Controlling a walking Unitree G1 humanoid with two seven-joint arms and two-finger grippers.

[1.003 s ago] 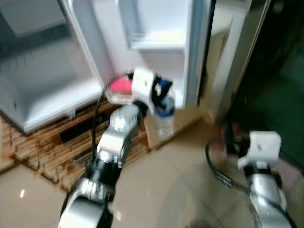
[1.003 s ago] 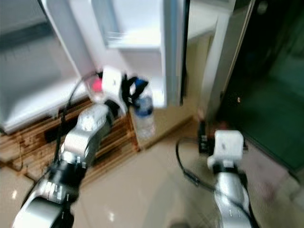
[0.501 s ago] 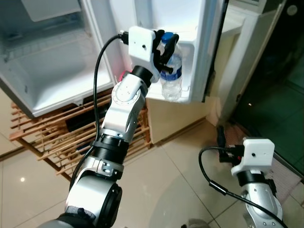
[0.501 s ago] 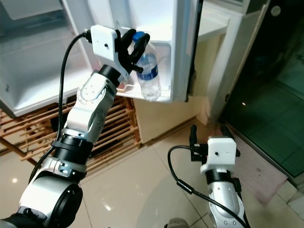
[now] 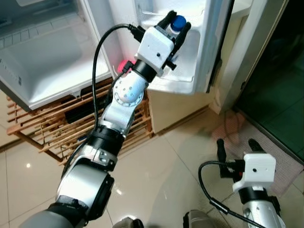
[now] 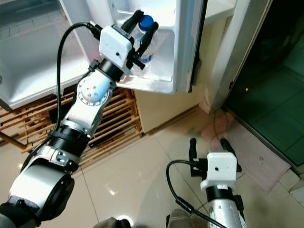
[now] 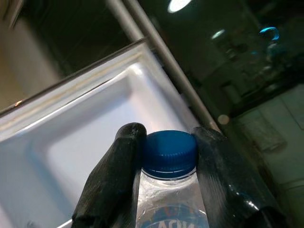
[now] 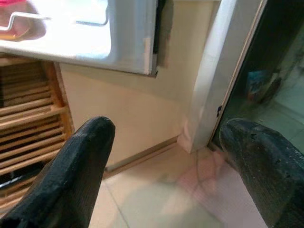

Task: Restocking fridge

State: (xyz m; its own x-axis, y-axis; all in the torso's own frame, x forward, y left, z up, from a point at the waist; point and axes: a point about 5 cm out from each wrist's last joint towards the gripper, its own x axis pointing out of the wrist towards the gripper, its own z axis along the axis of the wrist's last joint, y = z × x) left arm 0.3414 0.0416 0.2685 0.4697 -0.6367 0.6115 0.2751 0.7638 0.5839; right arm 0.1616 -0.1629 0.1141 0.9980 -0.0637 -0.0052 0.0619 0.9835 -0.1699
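Now | fridge door shelf (image 5: 183, 80): doesn't hold the water bottle (image 6: 145, 40) yet | left gripper (image 5: 176, 24): above the shelf, fingers (image 7: 111, 180) pinching the bottle at its blue cap (image 7: 169, 151) | right gripper (image 6: 207, 147): low, well below the shelf, fingers spread, holding nothing

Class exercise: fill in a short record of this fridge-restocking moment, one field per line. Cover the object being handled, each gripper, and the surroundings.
Object: water bottle, clear with a blue cap
Left gripper: jaws shut on the bottle at cap level, raised at the fridge door shelf
Right gripper: low beside the robot, jaws open, holding nothing
Fridge: door open, white interior
Below fridge: wooden slatted rack
Floor: glossy beige tiles
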